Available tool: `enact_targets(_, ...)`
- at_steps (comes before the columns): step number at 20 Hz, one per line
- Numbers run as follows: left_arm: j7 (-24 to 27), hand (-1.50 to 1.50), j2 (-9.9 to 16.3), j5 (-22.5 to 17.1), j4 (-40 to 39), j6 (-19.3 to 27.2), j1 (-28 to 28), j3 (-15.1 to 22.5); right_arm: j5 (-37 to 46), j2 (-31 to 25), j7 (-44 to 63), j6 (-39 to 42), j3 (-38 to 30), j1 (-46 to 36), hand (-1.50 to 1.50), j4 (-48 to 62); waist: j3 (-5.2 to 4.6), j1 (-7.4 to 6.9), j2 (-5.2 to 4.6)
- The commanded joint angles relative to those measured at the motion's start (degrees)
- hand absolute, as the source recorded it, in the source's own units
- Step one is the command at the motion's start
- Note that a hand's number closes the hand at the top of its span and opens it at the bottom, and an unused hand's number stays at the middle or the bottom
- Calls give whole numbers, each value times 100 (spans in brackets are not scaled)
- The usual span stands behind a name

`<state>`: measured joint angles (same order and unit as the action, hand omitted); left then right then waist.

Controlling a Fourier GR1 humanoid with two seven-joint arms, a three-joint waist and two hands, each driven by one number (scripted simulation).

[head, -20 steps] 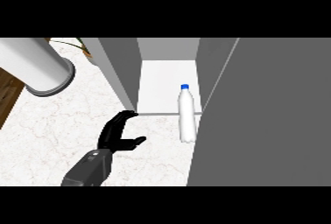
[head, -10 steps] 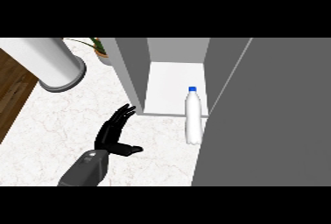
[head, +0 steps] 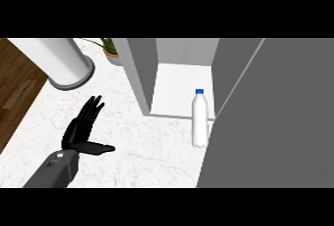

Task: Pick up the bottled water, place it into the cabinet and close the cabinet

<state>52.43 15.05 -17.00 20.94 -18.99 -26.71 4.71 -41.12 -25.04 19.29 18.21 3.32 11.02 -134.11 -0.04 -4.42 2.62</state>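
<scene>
A: Where is the bottle (head: 200, 119) now?

B: A little right of the frame's centre. It is white with a blue cap, and it lies or stands at the front edge of the cabinet (head: 145, 75), partly over its white floor and partly over the counter (head: 150, 145). I cannot tell if it is upright or tilted from this steep angle.

A: And the edges near it?

B: Just right of the bottle is the large grey door (head: 267, 123). It fills the right part of the frame and its edge runs very close to the bottle. I cannot say if they touch. The cabinet's left wall stands left of the bottle, with white floor between them.

A: Is there open room?

B: Yes, the marble counter is bare from the cabinet wall to the lower left. A white cylinder (head: 65, 62) stands in the upper left, and a plant (head: 108, 46) behind it. Wooden floor (head: 16, 88) shows at the left edge.

A: What about the hand?

B: The left hand (head: 81, 130) is in the lower left, well apart from the bottle. Its fingers (head: 91, 108) are straight and point up the frame, the thumb sticks out to the right. It holds nothing.
</scene>
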Motion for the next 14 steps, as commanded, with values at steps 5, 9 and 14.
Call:
enact_targets(5,-74,-150,398,-156,1132,-485,371,81,820,167,504,-795,1169,-752,150,-885,-11,-56,15)
enact_targets(9,-248,-150,697,-321,1534,-733,729,61,1140,372,561,-1107,1801,-1388,150,-566,-29,-151,11)
enact_targets(14,-540,-150,980,-453,2259,-867,1146,142,1362,690,861,-1803,2320,-2236,150,-73,-28,-263,10)
